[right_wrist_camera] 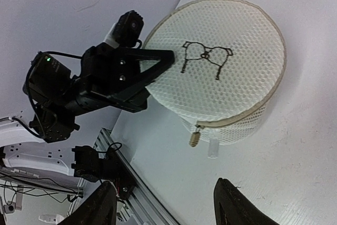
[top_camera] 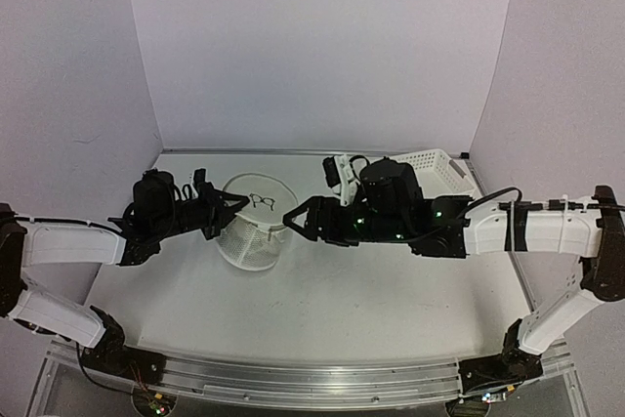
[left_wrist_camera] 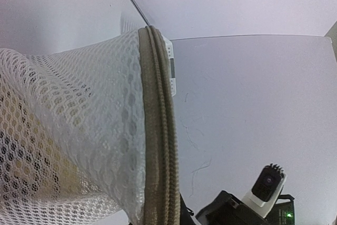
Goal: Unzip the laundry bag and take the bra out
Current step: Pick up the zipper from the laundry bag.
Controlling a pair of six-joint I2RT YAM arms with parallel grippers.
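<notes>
Black left gripper [right_wrist_camera: 166, 58] has its jaws pinched on the left rim of the white mesh laundry bag [top_camera: 252, 237], which sits tilted mid-tabletop [top_camera: 322, 324], nearer the far edge. The right gripper [right_wrist_camera: 164, 183] hovers beside the bag's tan zip pull [right_wrist_camera: 194, 138], jaws wide and empty. A white basket [top_camera: 437, 167] stands at the far right corner.
</notes>
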